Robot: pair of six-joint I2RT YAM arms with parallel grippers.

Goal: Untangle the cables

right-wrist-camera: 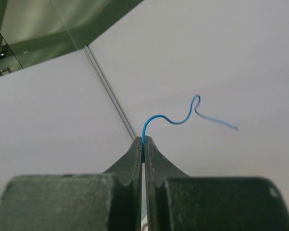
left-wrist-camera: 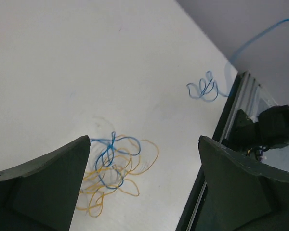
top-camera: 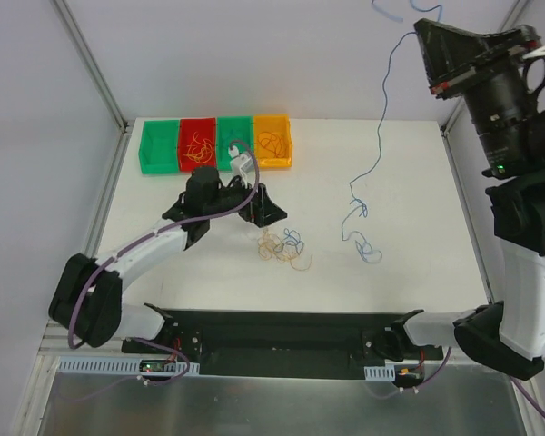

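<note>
A tangle of orange, blue and pale cables (top-camera: 286, 247) lies on the white table (top-camera: 418, 173) near the middle. It also shows in the left wrist view (left-wrist-camera: 113, 168). My left gripper (top-camera: 265, 216) is open and empty, just above and left of the tangle; in its own view (left-wrist-camera: 144, 185) the tangle sits by the left finger (left-wrist-camera: 48, 187). My right gripper (top-camera: 420, 25) is raised high at the right and shut on one long blue cable (top-camera: 381, 109), which hangs down to a small coil (top-camera: 363, 245) on the table. The pinched blue cable (right-wrist-camera: 168, 119) sticks out of the shut fingertips (right-wrist-camera: 143, 144).
Four bins stand in a row at the back left: green (top-camera: 159, 145), red (top-camera: 198, 143) with orange cables, green (top-camera: 234, 136) and orange (top-camera: 273, 141). The table's black front edge (top-camera: 282, 318) and the arm bases lie close in front of the tangle.
</note>
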